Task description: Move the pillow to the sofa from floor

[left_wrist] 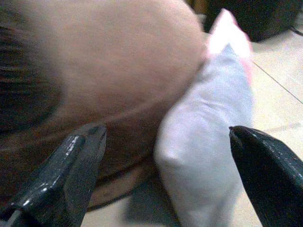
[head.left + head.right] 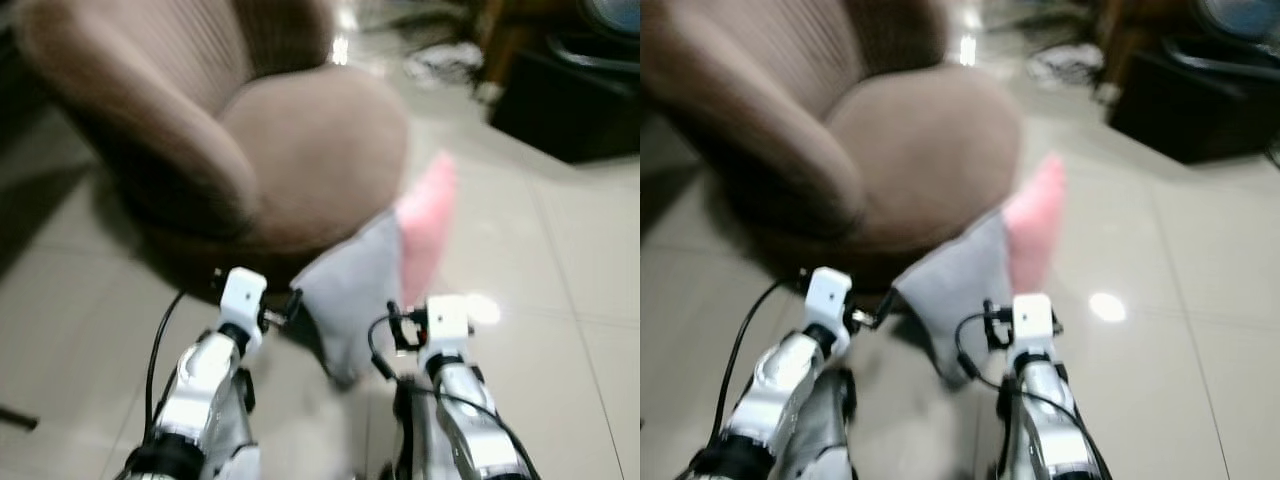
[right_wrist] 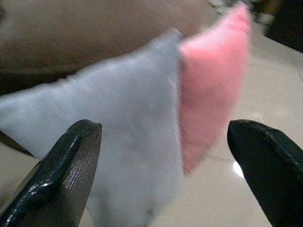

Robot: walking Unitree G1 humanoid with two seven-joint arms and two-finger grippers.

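We see the pillow [image 2: 360,290], grey with a pink part [image 2: 428,225], standing on edge on the tiled floor [image 2: 560,280] and leaning against the front base of the brown sofa [image 2: 300,150]. It sits on the floor at the sofa's foot, not on the seat. Head views are blurred, so the exact contact line is soft, but the left wrist view shows the grey side [image 1: 208,142] pressed up to the sofa's curved front [image 1: 118,71].

Both arms reach forward and down toward it. The left gripper [image 1: 165,175] is near the pillow's lower left corner, fingers [image 1: 71,175] spread wide, with the sofa base and the pillow's edge between them; nothing is pinched. The right gripper [image 3: 165,170] faces the pillow's broad side, fingers [image 3: 66,175] also spread wide and apart from the fabric, with the grey panel and pink panel [image 3: 213,90] framed between them. In the head views we see the left wrist [image 2: 240,300] just left of the pillow and the right wrist [image 2: 440,325] just in front of its right part.

Behind, dark furniture [image 2: 570,90] stands on the floor to the right, well apart from the pillow.
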